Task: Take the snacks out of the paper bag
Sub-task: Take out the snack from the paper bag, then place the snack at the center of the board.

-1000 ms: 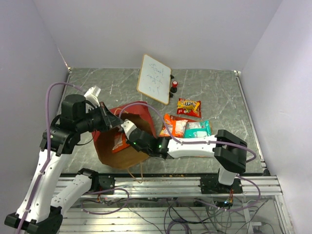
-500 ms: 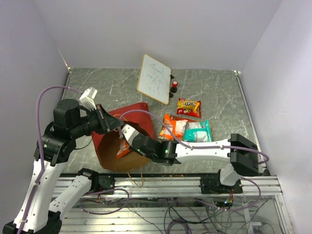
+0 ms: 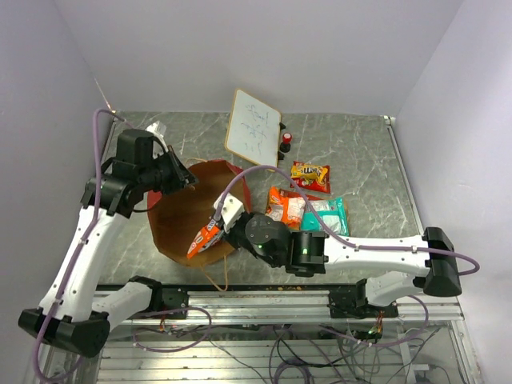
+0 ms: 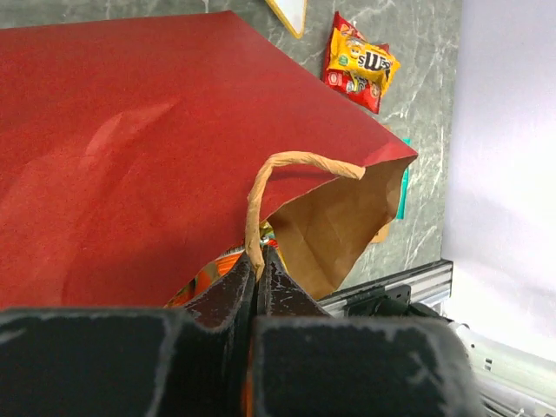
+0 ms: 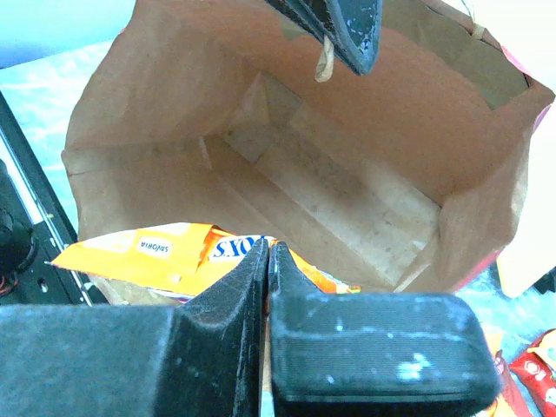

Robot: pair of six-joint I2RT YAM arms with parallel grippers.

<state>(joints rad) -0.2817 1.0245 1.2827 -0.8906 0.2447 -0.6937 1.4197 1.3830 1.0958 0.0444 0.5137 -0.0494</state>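
Observation:
The red paper bag (image 3: pixel 172 232) stands with its mouth open upward, brown inside (image 5: pixel 347 174). My left gripper (image 3: pixel 186 178) is shut on the bag's tan loop handle (image 4: pixel 261 187) at the far rim and holds the bag up. My right gripper (image 3: pixel 218 226) is shut on an orange snack packet (image 3: pixel 204 240) at the bag's near rim; the packet also shows in the right wrist view (image 5: pixel 165 256). The bag's floor looks bare. At least four packets lie on the table right of the bag: orange (image 3: pixel 286 206), teal-white (image 3: pixel 324 214), yellow-brown and red (image 3: pixel 310 175).
A tilted white whiteboard (image 3: pixel 254 129) stands at the back, with small red-and-black bottles (image 3: pixel 286 142) beside it. The bag's second handle (image 3: pixel 216 276) hangs toward the front rail (image 3: pixel 264 302).
The left gripper has drawn the bag by its handle from tilted to upright and open. The right gripper has drawn back from deep inside, bringing the orange packet to the near rim.

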